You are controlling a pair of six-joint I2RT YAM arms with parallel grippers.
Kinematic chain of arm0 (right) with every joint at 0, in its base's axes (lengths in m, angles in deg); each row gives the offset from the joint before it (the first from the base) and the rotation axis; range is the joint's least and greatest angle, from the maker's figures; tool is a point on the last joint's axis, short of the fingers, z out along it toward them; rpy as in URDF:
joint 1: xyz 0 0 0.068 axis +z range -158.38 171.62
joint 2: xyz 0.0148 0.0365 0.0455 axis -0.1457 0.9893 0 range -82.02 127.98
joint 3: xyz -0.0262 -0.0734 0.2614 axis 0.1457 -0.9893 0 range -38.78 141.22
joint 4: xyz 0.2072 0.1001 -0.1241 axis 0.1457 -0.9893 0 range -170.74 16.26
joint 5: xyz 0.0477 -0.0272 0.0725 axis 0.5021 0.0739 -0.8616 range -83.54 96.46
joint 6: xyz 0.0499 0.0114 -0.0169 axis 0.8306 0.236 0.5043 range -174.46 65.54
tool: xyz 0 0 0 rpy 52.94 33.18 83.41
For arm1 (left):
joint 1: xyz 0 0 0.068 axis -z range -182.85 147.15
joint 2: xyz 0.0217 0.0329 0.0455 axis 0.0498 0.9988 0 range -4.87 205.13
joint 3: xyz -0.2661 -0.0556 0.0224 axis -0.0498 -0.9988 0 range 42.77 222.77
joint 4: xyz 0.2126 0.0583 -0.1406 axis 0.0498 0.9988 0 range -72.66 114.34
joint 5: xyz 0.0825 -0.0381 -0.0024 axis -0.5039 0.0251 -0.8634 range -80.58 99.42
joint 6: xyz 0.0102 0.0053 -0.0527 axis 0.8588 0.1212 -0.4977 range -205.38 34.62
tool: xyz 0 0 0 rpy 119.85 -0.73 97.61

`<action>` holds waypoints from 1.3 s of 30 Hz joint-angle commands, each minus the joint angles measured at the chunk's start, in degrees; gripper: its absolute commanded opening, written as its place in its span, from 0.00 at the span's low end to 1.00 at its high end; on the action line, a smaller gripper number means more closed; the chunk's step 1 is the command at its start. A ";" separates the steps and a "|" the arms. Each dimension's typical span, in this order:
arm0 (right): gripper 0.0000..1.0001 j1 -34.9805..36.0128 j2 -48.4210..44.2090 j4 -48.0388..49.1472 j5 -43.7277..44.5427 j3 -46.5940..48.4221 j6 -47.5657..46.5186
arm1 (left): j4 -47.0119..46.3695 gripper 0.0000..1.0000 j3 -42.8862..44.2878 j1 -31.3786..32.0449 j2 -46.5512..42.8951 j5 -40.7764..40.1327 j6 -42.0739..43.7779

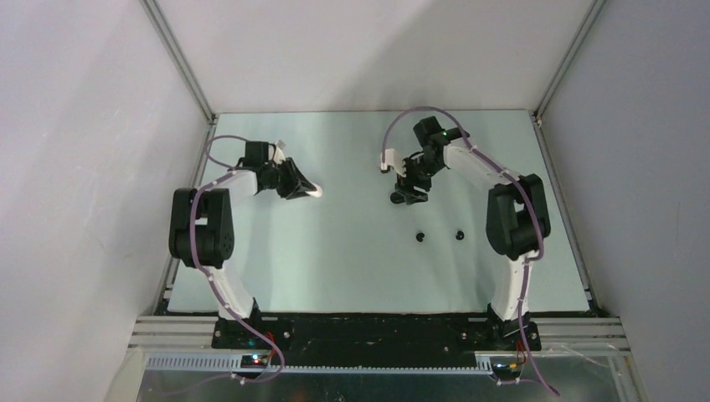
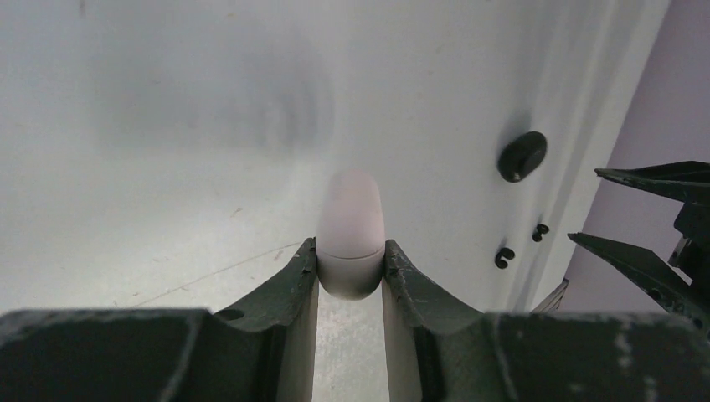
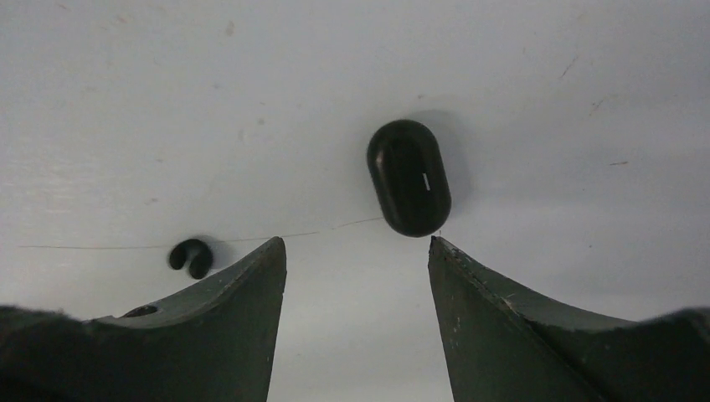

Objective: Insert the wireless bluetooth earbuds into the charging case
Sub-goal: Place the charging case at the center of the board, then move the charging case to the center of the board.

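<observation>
My left gripper [image 2: 352,255] is shut on a white pill-shaped case [image 2: 352,226], closed, held at its near end above the table. In the top view this gripper [image 1: 303,189] is at the left with the white case [image 1: 316,193] sticking out. My right gripper [image 3: 357,243] is open and empty, just short of a closed black case [image 3: 409,177] lying on the table. One black earbud [image 3: 191,256] lies left of its fingers. The top view shows the right gripper [image 1: 413,181], the black case [image 1: 407,199] and two black earbuds [image 1: 421,237] [image 1: 459,234]. White earbuds are out of view.
The left wrist view also shows the black case [image 2: 522,156], both black earbuds [image 2: 503,258] [image 2: 541,231] and the right gripper's fingers [image 2: 645,260] at the right edge. The white table [image 1: 335,268] is walled on three sides.
</observation>
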 commanded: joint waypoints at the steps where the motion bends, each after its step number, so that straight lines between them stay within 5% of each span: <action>1: 0.67 0.40 4.39 -1.70 5.26 5.75 -6.27 | -0.61 0.13 -0.33 -0.67 2.03 -2.00 -1.78; 4: 0.67 0.41 6.36 0.05 7.12 6.25 -6.69 | -0.51 0.18 -0.39 -0.68 3.17 -2.85 -1.85; 16: 0.71 0.31 11.98 1.36 6.43 10.69 -9.10 | 6.19 0.68 1.17 -1.31 0.86 -10.71 1.61; 28: 0.72 0.16 13.05 -11.87 4.38 11.77 -13.44 | 7.64 0.72 2.95 -3.74 -9.17 -10.93 10.53; 39: 0.71 7.96 9.91 -17.82 -1.80 10.43 -7.64 | 7.69 0.71 4.01 -3.95 -12.44 -10.28 13.32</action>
